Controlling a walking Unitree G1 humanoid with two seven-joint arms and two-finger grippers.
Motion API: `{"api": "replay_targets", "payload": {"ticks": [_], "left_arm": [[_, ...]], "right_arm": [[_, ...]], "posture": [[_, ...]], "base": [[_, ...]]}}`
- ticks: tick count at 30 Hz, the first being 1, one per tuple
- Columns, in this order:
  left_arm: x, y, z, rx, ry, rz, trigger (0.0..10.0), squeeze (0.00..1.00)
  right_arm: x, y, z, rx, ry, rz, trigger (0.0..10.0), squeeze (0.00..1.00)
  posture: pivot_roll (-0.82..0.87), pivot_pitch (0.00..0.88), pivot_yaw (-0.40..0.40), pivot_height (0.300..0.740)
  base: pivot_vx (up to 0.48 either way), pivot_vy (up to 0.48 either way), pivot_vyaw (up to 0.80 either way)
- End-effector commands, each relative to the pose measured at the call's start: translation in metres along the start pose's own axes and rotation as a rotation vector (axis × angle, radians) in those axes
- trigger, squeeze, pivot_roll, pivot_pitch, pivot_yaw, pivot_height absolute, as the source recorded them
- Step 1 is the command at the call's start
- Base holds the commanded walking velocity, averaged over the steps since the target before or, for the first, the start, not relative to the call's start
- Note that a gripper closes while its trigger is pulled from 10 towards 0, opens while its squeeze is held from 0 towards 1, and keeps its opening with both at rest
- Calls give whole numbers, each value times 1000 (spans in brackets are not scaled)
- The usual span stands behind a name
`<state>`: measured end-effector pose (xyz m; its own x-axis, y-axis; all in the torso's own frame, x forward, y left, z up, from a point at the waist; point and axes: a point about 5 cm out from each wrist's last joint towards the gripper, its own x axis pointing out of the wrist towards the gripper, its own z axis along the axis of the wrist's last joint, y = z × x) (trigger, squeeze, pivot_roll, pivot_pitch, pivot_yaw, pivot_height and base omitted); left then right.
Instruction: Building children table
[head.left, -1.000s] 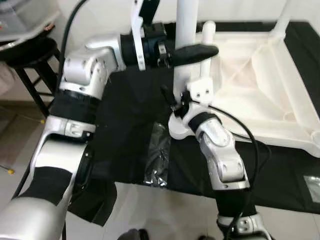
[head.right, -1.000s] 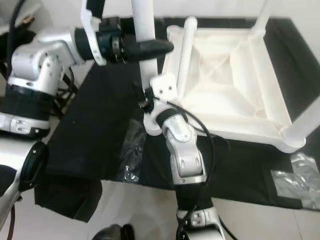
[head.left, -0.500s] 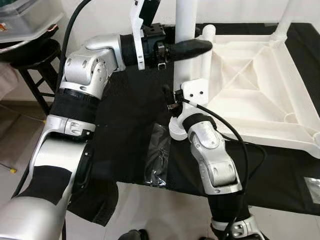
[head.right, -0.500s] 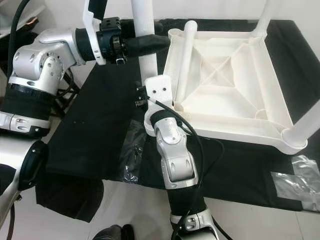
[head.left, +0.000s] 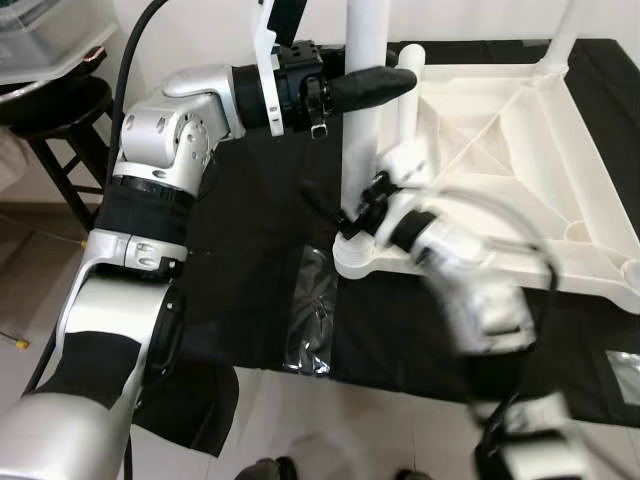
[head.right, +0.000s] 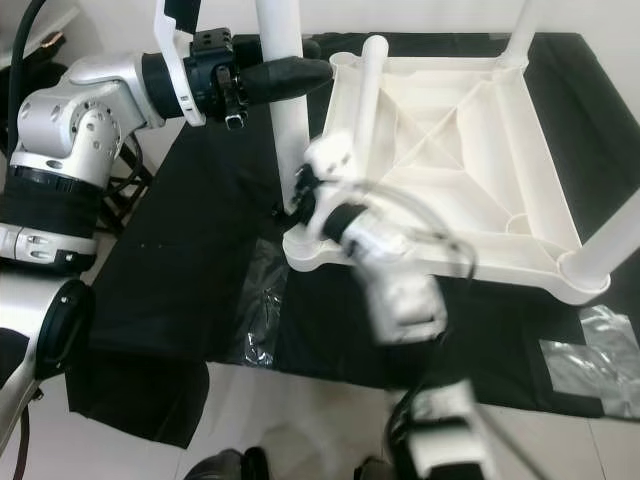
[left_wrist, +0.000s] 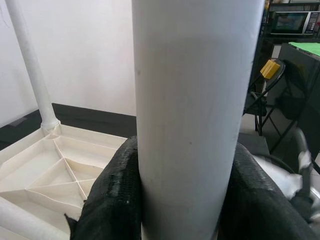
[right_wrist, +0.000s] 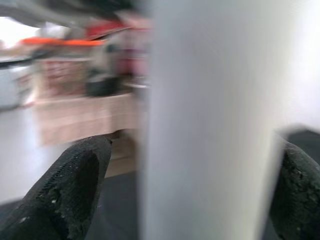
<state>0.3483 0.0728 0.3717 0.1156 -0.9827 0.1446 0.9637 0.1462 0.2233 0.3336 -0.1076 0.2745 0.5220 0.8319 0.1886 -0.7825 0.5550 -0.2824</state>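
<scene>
A white children's table (head.left: 520, 150) lies upside down on a black cloth (head.left: 250, 250). One white leg (head.left: 362, 140) stands upright in its near-left corner socket. My left gripper (head.left: 385, 85) is shut on this leg high up, and its black fingers (left_wrist: 115, 200) press both sides. My right gripper (head.left: 350, 215) is low at the leg's base, blurred by motion. Its fingers (right_wrist: 75, 185) straddle the leg (right_wrist: 210, 125) with a gap on one side, so it is open. A second leg (head.left: 407, 95) rests inside the frame, and further legs (head.right: 610, 250) stand at other corners.
A crinkled clear plastic bag (head.left: 315, 320) lies on the cloth near its front edge. A dark stool (head.left: 60, 115) with a plastic bin (head.left: 50, 40) stands to the left. Pale floor (head.left: 330, 420) runs along the front of the cloth.
My right forearm has swung out to the right and is blurred, while its gripper stays at the leg's base. The left gripper keeps its hold on the leg.
</scene>
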Motion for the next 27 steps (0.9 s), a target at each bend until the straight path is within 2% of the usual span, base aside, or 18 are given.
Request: {"api": "replay_targets", "payload": {"ticks": [1,2,11,12,13,14,15,16,27], "left_arm": [[2,-3,-5,-5,37,-32,0,0],[3,-5,-5,-5,37,-40,0,0],[3,-8,-5,-4,45,-63,0,0],[3,-8,-5,-3,48,-70,0,0],[3,-8,-5,-3,48,-70,0,0],[3,-9,-5,-3,50,-76,0,0],[3,-9,-5,-3,50,-76,0,0],[2,-10,-4,-2,51,-81,0,0],[3,-12,-3,1,49,-93,0,0]], "right_arm": [[0,5,-11,29,21,119,10000,0],[-3,-2,-12,28,53,201,10000,0],[-4,-16,-21,61,115,307,10000,0],[-4,-20,-24,77,130,325,4902,0],[-4,-20,-24,77,130,325,4902,0],[-4,-24,-27,90,143,326,1333,0],[-4,-24,-27,90,143,326,1333,0],[-5,-27,-30,102,153,333,0,0],[-14,-28,-37,131,165,382,0,0]], "posture": [[32,153,89,740],[33,151,90,740],[51,152,94,740],[55,152,94,740],[55,152,94,740],[58,153,93,740],[58,153,93,740],[63,153,92,740],[57,161,99,740]], "base": [[0,0,0],[0,0,0],[0,0,0],[0,0,0],[0,0,0],[0,0,0],[0,0,0],[0,0,0],[0,0,0]]}}
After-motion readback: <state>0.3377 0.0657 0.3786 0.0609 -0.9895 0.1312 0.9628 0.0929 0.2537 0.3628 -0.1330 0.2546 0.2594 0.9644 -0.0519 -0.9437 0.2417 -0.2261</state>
